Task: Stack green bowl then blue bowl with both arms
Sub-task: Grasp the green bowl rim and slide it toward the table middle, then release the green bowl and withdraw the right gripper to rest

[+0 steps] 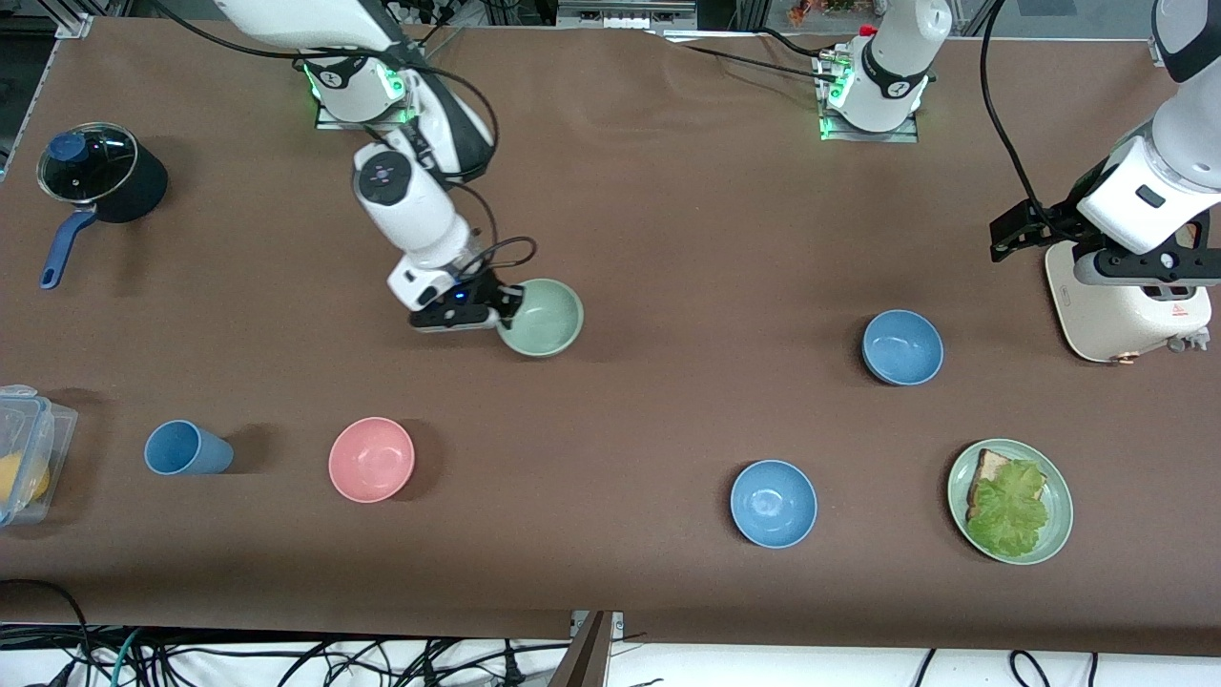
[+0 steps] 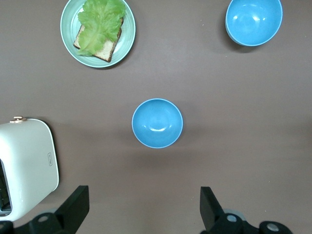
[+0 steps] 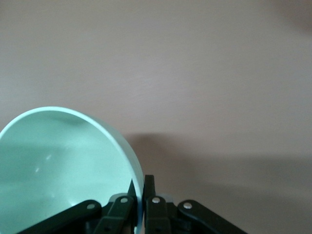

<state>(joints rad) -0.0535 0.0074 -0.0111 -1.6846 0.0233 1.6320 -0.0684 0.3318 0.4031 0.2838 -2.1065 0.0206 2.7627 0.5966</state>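
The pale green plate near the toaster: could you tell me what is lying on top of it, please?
On the pale green plate lies a slice of bread with a lettuce leaf over it. The leaf covers most of the slice, so anything beneath it cannot be seen.

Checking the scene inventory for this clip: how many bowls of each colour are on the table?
Green bowl, its rim pinched by the right hand: 1
Blue bowls, one farther from the front camera than the other: 2
Pink bowl: 1
Total: 4 bowls
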